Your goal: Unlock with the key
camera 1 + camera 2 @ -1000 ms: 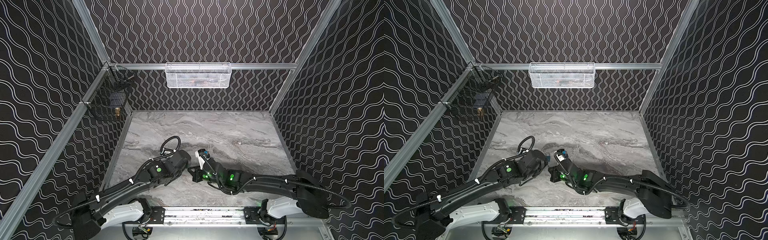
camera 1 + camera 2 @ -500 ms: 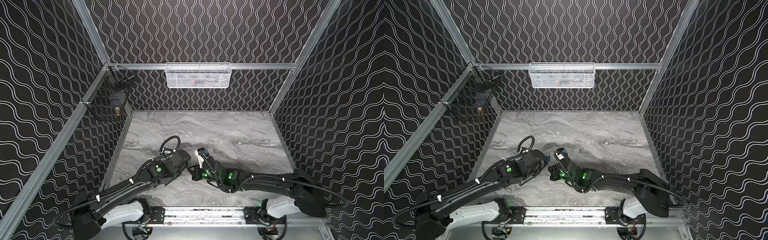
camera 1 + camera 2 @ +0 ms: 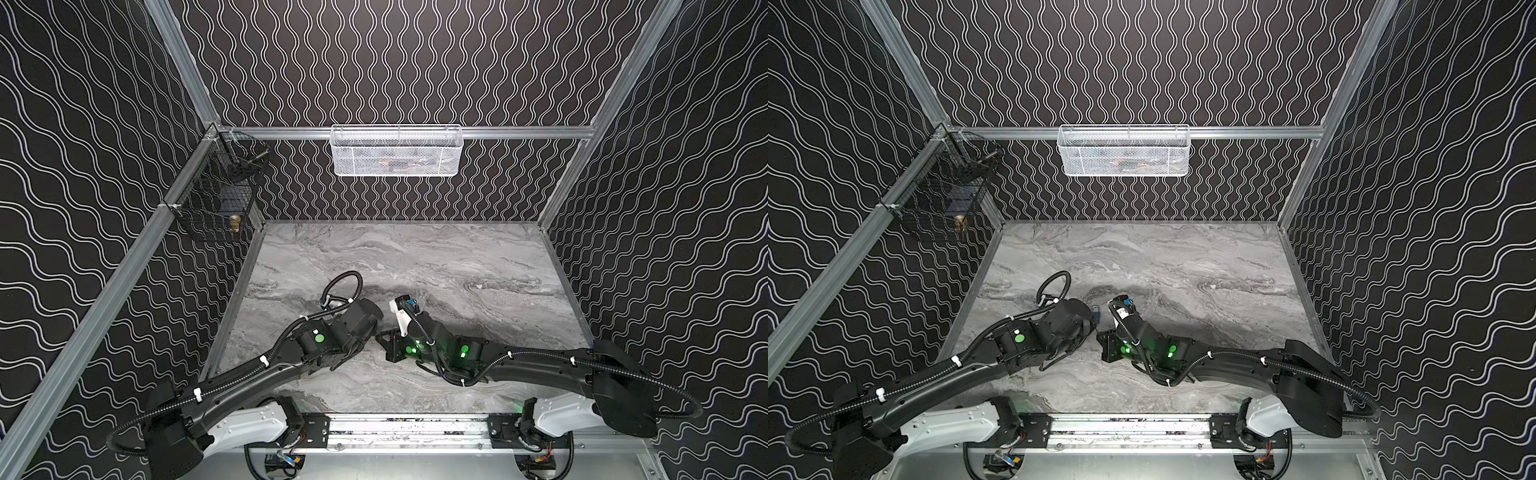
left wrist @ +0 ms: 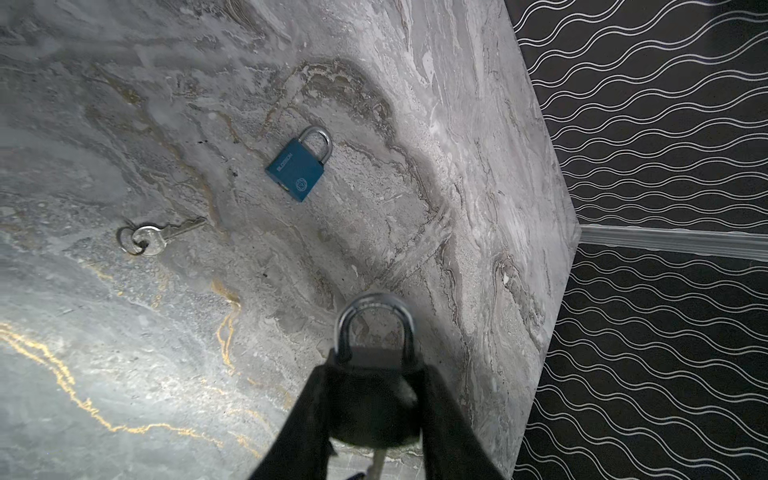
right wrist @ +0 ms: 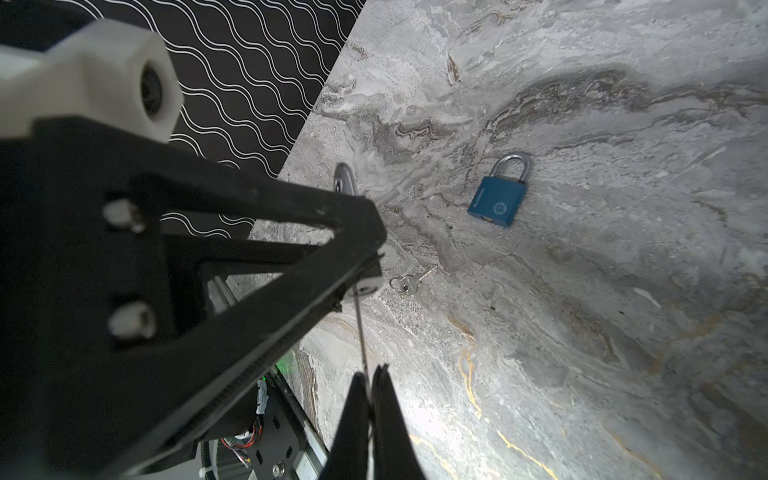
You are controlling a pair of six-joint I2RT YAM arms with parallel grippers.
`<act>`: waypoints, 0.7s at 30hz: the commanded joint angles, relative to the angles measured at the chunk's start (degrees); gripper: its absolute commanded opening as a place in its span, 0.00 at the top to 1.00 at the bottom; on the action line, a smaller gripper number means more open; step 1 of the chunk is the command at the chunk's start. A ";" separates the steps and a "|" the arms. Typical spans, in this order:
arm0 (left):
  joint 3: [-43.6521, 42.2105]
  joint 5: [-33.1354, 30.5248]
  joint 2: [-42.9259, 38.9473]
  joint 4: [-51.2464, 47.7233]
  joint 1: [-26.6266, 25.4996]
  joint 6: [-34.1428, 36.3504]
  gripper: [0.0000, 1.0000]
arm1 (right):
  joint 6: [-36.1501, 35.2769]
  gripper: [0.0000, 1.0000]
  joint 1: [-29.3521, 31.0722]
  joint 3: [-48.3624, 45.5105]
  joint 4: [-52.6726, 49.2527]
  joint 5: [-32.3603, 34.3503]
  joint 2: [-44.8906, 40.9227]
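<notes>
Grippers meet low over the front middle of the marble table (image 3: 415, 257). Each is carried by an arm stretched nearly flat from the front rail. In both top views the left arm (image 3: 249, 370) angles in from the left and the right arm (image 3: 540, 365) from the right, with their wrists bent toward each other.

Left gripper (image 4: 374, 386) is clamped on the body of a dark padlock (image 4: 370, 415), one finger on each side. The silver shackle stands out past the fingertips.

Right gripper (image 5: 369, 374) has its fingers pinched together on a key (image 5: 360, 332). The thin blade runs straight from the fingertips to the underside of the dark padlock; how far it sits in the keyway cannot be told.

Farther out on the table a blue padlock (image 4: 297, 170) lies flat with its shackle closed. A ringed key (image 4: 153, 239) lies near it, not touching.
</notes>
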 commanded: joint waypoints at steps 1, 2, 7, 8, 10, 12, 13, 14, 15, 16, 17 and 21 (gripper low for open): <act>1.02 -1.00 0.08 -0.45 0.03 1.51 0.99 | -0.80 1.00 -0.11 1.03 1.04 0.56 0.13; 1.25 -1.02 0.23 -0.92 0.03 1.52 0.99 | -0.93 1.00 -0.20 1.44 0.72 0.74 0.18; 0.93 -0.69 0.12 -0.46 0.03 1.63 1.00 | 0.05 1.00 -2.04 1.46 0.20 -1.12 0.45; 0.67 -0.50 0.01 -0.09 0.03 1.60 1.00 | 0.03 1.00 -2.22 1.36 0.24 -1.54 0.61; 0.28 -0.34 -0.05 0.53 0.04 1.50 1.00 | 0.16 1.00 -2.32 1.35 0.08 -2.07 1.10; 0.16 -0.01 -0.20 1.20 0.03 1.48 1.00 | 0.37 1.00 -2.37 1.44 0.38 -2.67 1.70; 0.01 0.13 -0.17 1.60 0.03 1.62 1.00 | 0.38 1.00 -2.41 1.44 0.95 -3.17 1.98; -0.01 0.30 -0.16 1.98 0.03 1.78 1.00 | 0.25 1.00 -2.36 1.44 1.69 -3.83 2.16; -0.03 0.30 -0.09 2.17 0.03 1.83 1.00 | -0.02 1.00 -2.41 1.64 2.07 -4.29 2.31; 0.11 0.22 -0.02 1.90 0.05 1.90 1.00 | -0.21 1.00 -2.41 2.14 1.72 -4.34 2.45; 0.25 0.13 0.01 1.65 0.03 1.90 1.00 | -0.45 1.00 -2.36 2.63 1.04 -4.42 2.55; 0.58 -0.05 0.36 1.39 0.03 2.25 1.00 | -0.60 1.00 -2.32 2.43 0.81 -4.17 1.54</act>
